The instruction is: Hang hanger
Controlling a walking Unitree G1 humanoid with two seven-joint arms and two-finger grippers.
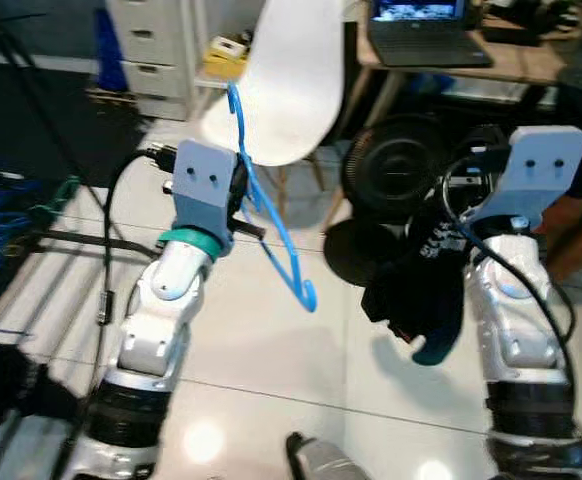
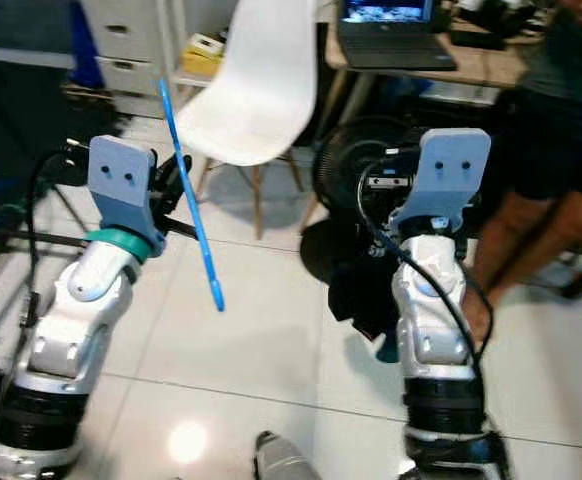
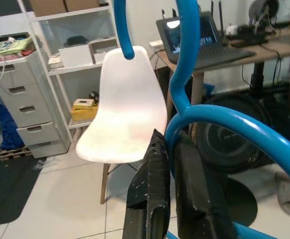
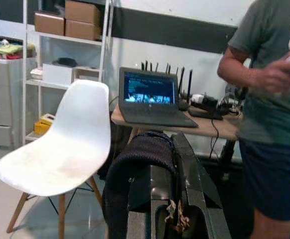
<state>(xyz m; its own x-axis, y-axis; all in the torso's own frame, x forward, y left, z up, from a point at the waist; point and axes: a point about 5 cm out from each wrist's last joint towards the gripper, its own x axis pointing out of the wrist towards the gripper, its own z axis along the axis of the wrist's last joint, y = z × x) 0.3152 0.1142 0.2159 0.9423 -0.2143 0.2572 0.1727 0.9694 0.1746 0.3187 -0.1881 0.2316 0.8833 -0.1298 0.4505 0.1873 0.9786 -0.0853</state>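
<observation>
Left gripper: raised in front of the robot, fingers drawn together and clamped on the blue hanger. In the left wrist view the two black fingers stand nearly closed, with the hanger's blue bar pinched between them. The hanger is held clear of the floor; its hook rises above the fingers and its body slopes down toward the robot's right, ending in a rounded corner over the white tiled floor.

Right gripper: raised at the same level, fingers closed on a dark garment. The cloth is draped over the fingers in the right wrist view and hangs below the wrist in a bundle. How tight the grip is cannot be judged, since the fabric covers the fingertips.

Surroundings: a white chair stands just ahead, a black fan beside it. A laptop sits open on a desk. A person in a grey shirt and dark shorts stands to the robot's right.
</observation>
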